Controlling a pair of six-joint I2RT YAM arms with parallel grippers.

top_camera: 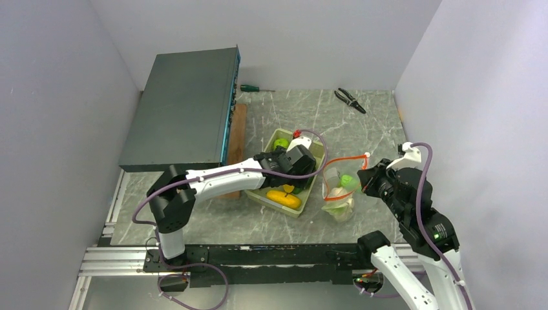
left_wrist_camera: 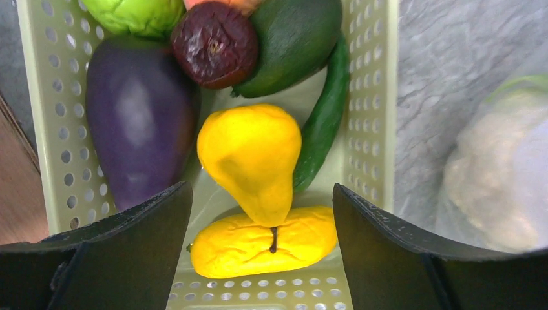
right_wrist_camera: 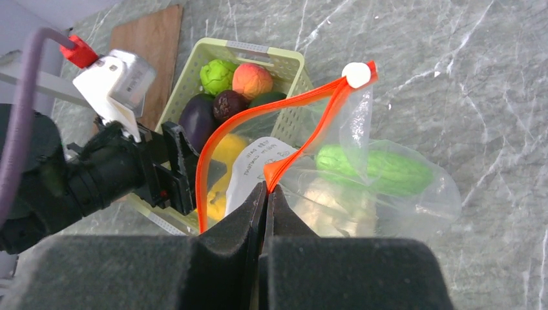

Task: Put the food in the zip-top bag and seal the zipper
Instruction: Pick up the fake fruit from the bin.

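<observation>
Right wrist view: right gripper (right_wrist_camera: 266, 187) pressed together on the zipper (right_wrist_camera: 276, 170), pinching the strip and holding the zip-top bag (right_wrist_camera: 413, 200) with its mouth agape. The white slider tab (right_wrist_camera: 355, 74) sits at 1 o'clock of the pinch. Cauliflower (right_wrist_camera: 329, 200) and bright green piece (right_wrist_camera: 375, 169) lie inside the bag.

Left wrist view: left gripper (left_wrist_camera: 262, 200) spread wide, empty, over the tray (left_wrist_camera: 371, 97). A yellow pear-shaped piece (left_wrist_camera: 249, 155) lies below the gap, with the small dark purple piece (left_wrist_camera: 215, 42) at 12 o'clock of it.

Assessment: loading in hand; sealing not begun. Next move calls for closing on a tray piece and carrying it toward 3 o'clock into the held mouth.
</observation>
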